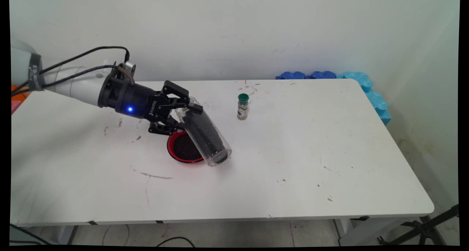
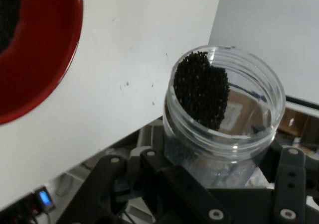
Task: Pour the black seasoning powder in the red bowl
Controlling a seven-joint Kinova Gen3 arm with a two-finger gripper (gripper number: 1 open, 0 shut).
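While the jar [image 1: 203, 133] hangs tilted above the table [image 1: 293, 152], left of its middle and about midway between the far and near edges, the gripper [image 1: 183, 115] grips it from both sides near its upper end, fingers closed against the clear wall. It is a clear plastic cylinder with a threaded, lidless mouth, which the hand view shows as a round rim with black granules heaped against one side inside. In the main view the granules fill most of its length down to the lower end, which is low over the table, just past the right rim of the bowl [image 1: 181, 150]; whether it touches the table I cannot tell. No granules show in the air or on the table beneath it. The bowl is red and shallow, sits flat under the jar and gripper, and already holds a dark bed of the same granules. Toward the far edge, right of the jar and apart from it, a small spice bottle [image 1: 242, 107] with a green cap stands upright. Blue foam [image 1: 362, 82] lies along the wall beyond the far right corner.
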